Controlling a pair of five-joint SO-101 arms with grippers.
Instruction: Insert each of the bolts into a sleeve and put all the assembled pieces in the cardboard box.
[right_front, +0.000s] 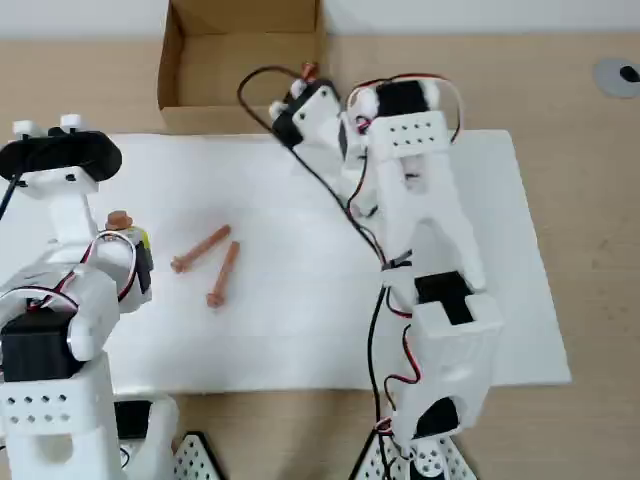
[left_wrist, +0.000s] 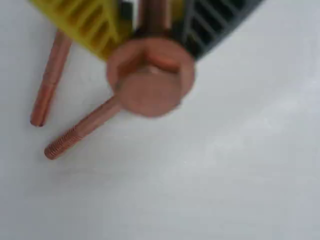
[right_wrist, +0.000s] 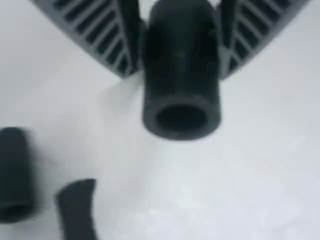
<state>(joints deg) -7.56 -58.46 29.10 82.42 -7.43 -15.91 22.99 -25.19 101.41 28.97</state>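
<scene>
My left gripper (left_wrist: 150, 30) is shut on a copper bolt (left_wrist: 150, 80), whose head faces the camera between the yellow and dark fingers. In the high view that bolt's head (right_front: 119, 220) pokes up at the left gripper (right_front: 125, 238) over the left side of the white sheet. Two more bolts (right_front: 200, 248) (right_front: 223, 273) lie side by side just right of it, seen again as bolts (left_wrist: 50, 80) (left_wrist: 82, 129) under the gripper. My right gripper (right_wrist: 180, 40) is shut on a black sleeve (right_wrist: 181, 70), open end toward the camera. Two other sleeves (right_wrist: 14, 172) (right_wrist: 77, 207) lie on the sheet.
The cardboard box (right_front: 180, 60) stands open at the back, just beyond the white sheet (right_front: 300, 320). The right arm (right_front: 430, 230) stretches from the front edge up toward the box, with cables looping beside it. A small copper piece (right_front: 308, 70) shows at the box's right wall.
</scene>
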